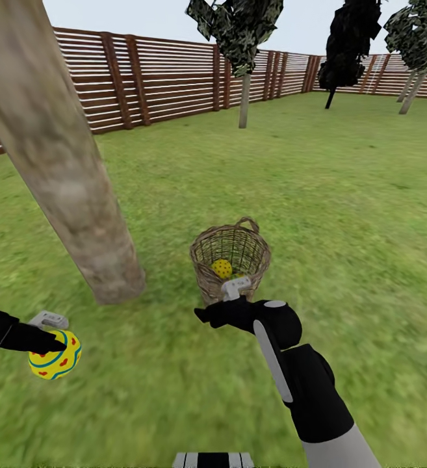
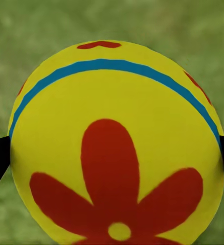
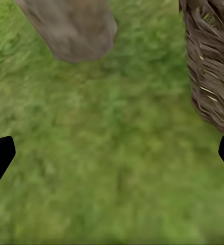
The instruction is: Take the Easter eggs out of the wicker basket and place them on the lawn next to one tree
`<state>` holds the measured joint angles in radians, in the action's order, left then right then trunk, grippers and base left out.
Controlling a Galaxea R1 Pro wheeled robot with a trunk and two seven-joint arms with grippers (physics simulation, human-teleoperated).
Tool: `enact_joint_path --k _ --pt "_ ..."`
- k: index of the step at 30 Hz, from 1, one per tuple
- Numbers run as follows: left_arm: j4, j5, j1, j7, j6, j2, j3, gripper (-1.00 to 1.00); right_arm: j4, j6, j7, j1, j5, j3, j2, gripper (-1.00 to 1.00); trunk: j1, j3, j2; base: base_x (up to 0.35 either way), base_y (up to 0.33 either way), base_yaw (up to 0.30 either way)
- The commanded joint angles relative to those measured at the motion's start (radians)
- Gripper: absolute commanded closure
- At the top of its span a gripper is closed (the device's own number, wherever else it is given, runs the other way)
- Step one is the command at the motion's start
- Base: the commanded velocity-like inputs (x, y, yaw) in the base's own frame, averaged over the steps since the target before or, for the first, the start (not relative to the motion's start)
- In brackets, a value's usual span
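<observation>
Three Easter eggs point(image 1: 55, 354) point(image 1: 221, 268) show, one wicker basket point(image 1: 208, 279), four trees point(image 1: 57, 162) point(image 1: 242, 52) point(image 1: 349, 45) point(image 1: 418, 45), and two arms.

Open pincer point(image 3: 112, 158) over lawn point(image 3: 107, 153); tree point(image 3: 71, 25), wicker basket point(image 3: 211, 66) beyond

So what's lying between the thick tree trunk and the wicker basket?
Nothing: bare lawn separates the trunk and the basket, seen in head and right wrist views.

A brown fence point(image 1: 174, 75) of horizontal wooden slats rings the yard under a pale grey sky point(image 1: 304, 26). Thin-trunked trees point(image 1: 242, 39) with low mottled foliage stand before it, beside a black-looking conifer point(image 1: 349, 42).
</observation>
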<state>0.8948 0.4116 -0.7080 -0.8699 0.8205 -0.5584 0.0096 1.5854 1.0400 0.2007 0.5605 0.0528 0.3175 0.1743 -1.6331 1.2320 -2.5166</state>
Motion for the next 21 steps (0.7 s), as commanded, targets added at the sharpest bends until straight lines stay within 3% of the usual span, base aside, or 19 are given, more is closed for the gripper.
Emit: enact_joint_path --k 1,21 --pt "0.001 0.009 -0.001 -0.009 0.003 0.0 0.001 1.0 0.001 0.005 -0.003 0.001 0.005 0.0 0.0 -1.0 0.0 0.005 -0.001 0.0 0.0 0.0" --pt "0.008 0.007 -0.001 -0.009 0.002 0.001 0.001 1.0 0.001 0.003 -0.003 0.001 0.005 0.0 0.0 -1.0 -0.009 0.082 -0.005 0.0 0.0 0.0"
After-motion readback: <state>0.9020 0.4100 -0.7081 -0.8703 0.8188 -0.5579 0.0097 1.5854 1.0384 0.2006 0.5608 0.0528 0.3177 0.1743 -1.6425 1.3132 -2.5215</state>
